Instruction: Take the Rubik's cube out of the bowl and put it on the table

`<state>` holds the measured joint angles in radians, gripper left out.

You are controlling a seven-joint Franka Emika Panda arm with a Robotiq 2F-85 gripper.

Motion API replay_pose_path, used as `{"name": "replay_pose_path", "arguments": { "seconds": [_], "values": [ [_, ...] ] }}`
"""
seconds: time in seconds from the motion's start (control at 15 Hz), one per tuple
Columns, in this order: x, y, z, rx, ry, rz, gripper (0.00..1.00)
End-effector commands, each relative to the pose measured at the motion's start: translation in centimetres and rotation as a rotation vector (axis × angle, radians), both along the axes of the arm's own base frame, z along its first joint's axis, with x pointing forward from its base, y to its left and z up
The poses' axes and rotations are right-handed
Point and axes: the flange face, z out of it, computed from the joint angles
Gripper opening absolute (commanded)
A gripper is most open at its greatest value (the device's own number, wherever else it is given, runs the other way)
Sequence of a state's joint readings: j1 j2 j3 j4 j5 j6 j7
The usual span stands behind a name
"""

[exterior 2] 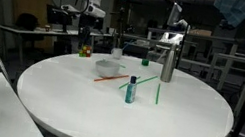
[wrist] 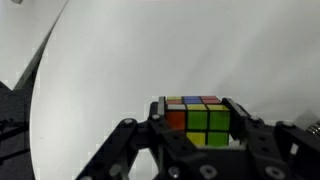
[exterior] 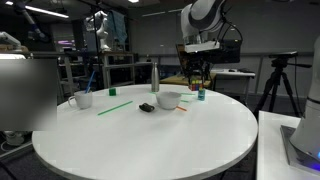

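- Wrist view: the claw (wrist: 197, 122) is closed partway on the cube (wrist: 200, 118), one finger (wrist: 155, 118) against each side; red, yellow, green and orange squares show
- White table (wrist: 150, 50) fills the view behind the cube
- In an exterior view the claw (exterior: 196, 78) hangs high over the table, to the side of the bowl (exterior: 168, 100) and clear of it
- A mug (exterior: 82, 99) and a silver bottle (exterior: 154, 77) stand on the table
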<state>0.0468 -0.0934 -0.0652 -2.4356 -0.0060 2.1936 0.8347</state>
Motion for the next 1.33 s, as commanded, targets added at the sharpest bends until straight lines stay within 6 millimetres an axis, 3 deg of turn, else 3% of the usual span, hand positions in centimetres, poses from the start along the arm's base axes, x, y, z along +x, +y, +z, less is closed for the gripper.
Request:
{"name": "replay_pose_path", "arguments": {
  "seconds": [0.0, 0.27, 0.73, 1.27],
  "values": [
    [-1.0, -0.4, 0.4, 0.058, -0.102, -0.001, 0.34],
    [-1.8, -0.9, -1.5, 0.095, -0.119, -0.001, 0.34],
    [-5.1, -2.2, -5.7, 0.114, -0.015, -0.038, 0.34],
    [-4.0, -4.2, -8.4, 0.112, 0.026, -0.029, 0.34]
  ]
}}
